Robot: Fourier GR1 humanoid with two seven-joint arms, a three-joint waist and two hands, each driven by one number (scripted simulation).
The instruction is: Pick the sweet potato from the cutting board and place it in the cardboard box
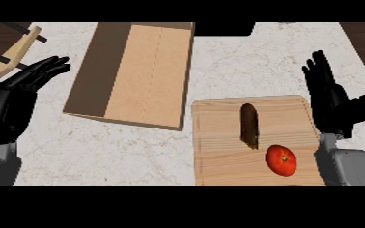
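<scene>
Sweet potato (249,125): dark brown, elongated, lying lengthwise near the middle of the cutting board (214,149). Untouched by either hand. A red tomato (281,160) lies on the same board, just beside the sweet potato's near end, toward the right. Cutting board: light wood, flat on the pale marbled table (107,149). Cardboard box (135,72): open-topped, on the table to the left of the board and farther back, its near right corner close to the board's far left corner. Right hand (329,96): fingers straight and spread, beside the board's right edge, holding nothing. Left hand (32,79): fingers spread, at the left edge, left of the box, holding nothing.
</scene>
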